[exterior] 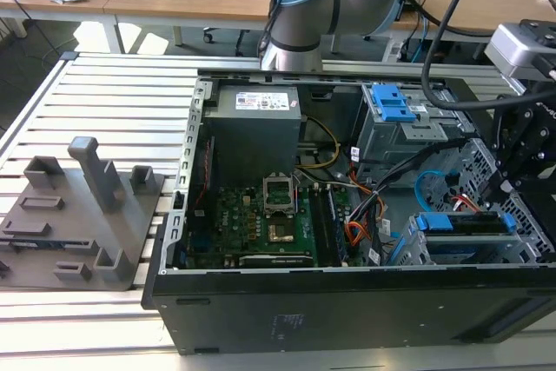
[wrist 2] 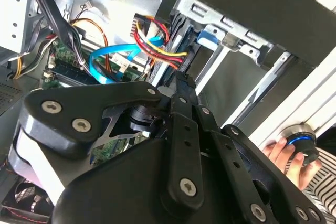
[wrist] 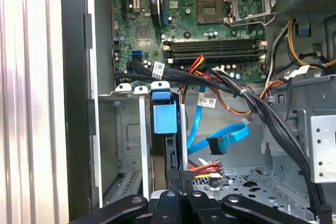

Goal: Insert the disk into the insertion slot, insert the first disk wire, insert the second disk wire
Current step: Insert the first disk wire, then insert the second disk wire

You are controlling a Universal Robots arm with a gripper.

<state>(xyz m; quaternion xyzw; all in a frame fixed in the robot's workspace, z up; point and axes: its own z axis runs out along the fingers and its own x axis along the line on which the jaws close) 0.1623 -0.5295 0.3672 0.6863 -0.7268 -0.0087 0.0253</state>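
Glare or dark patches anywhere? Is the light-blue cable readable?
Exterior view: glare washes out the slatted metal table toward the camera; the black computer case is shaded inside. First wrist view: the table blows out white, yet the thin glossy light-blue cable is evenly lit. Second wrist view: the cable is bright, the black claw reads dark.

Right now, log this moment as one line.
disk: in cage | blue cable: end loose | hand: at disk edge

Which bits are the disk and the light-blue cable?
the disk [wrist: 164, 118], first wrist view, on its blue carrier tab.
the light-blue cable [wrist: 199, 123], first wrist view, on its straight stretch.
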